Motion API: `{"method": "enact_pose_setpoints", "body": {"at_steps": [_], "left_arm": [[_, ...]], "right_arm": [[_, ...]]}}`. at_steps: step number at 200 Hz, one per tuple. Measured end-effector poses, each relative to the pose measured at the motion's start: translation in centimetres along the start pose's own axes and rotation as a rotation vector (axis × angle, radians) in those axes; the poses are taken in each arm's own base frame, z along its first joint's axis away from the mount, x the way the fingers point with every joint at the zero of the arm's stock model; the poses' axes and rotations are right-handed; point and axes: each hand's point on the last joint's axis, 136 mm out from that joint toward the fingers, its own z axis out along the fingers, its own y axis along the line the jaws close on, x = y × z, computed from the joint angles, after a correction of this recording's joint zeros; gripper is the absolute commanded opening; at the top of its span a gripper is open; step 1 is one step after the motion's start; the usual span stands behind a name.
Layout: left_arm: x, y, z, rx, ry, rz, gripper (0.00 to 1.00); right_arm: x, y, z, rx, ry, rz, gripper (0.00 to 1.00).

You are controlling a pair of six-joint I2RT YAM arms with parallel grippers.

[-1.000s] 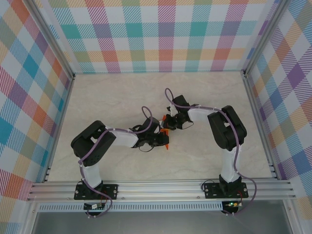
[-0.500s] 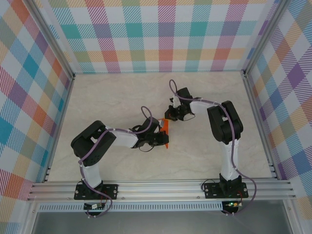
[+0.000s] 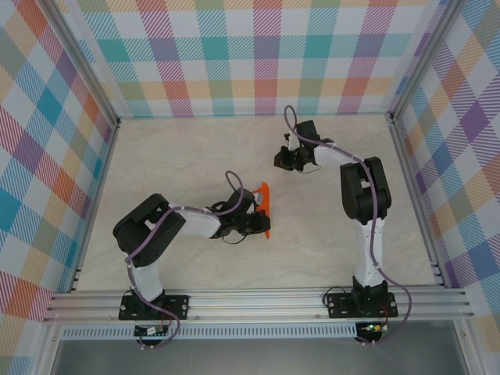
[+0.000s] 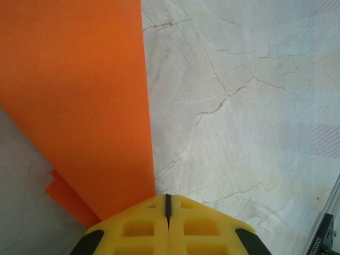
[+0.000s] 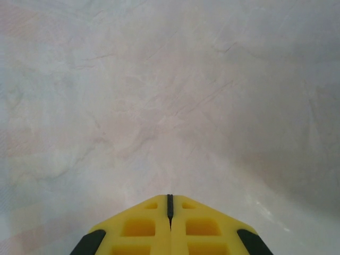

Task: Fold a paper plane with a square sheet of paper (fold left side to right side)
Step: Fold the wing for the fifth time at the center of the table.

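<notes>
Orange paper (image 3: 265,197) lies on marble surface (image 3: 180,156) near its middle, seen from above as narrow strip. In left wrist view paper (image 4: 85,95) has long straight crease edge, with stepped layers showing at its lower left corner. Left gripper (image 4: 168,204) at paper's near end, jaws clenched tight, tips touching paper's edge; paper between them not discernible. Right gripper (image 3: 281,161) well beyond paper's far end, apart from it, jaws (image 5: 170,204) clenched on nothing above bare surface.
</notes>
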Motion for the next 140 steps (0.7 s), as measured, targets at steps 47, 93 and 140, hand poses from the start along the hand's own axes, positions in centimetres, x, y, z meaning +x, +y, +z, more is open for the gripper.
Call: {"method": "enact_pose_setpoints", "body": {"at_steps": [47, 93, 140], "left_arm": [[0.0, 0.0, 0.0, 0.000, 0.000, 0.000, 0.02], [0.0, 0.0, 0.0, 0.000, 0.000, 0.001, 0.02], [0.1, 0.0, 0.0, -0.001, 0.003, 0.002, 0.02]], "right_arm": [[9.1, 2.4, -2.7, -0.115, 0.109, 0.037, 0.01], [15.6, 3.1, -1.2, -0.188, 0.237, 0.078, 0.01], [15.3, 4.2, -0.5, -0.241, 0.224, 0.060, 0.01]]}}
